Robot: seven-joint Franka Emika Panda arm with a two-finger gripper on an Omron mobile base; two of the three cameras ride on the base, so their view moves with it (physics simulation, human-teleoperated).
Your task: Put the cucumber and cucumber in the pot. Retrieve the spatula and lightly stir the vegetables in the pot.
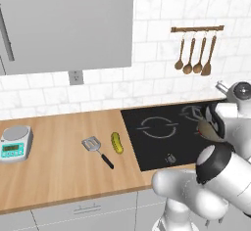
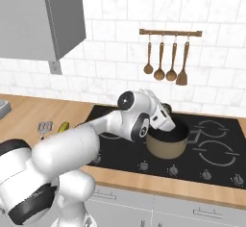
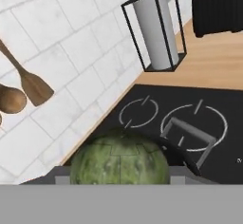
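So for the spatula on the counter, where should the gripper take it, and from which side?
Grip the spatula by its thin black handle, coming straight down from above. It lies flat on the wooden counter, so only the handle's narrow sides offer the fingers a pinch; the cucumber beside the head leaves the handle free.

No readable text anywhere; the scale's (image 1: 16, 144) green display perhaps shows digits, too blurred to read.

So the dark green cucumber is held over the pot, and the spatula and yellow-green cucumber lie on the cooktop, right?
Not quite: the spatula and yellow-green cucumber lie on the wooden counter, left of the cooktop, per the left base view. The dark green cucumber is over the pot.
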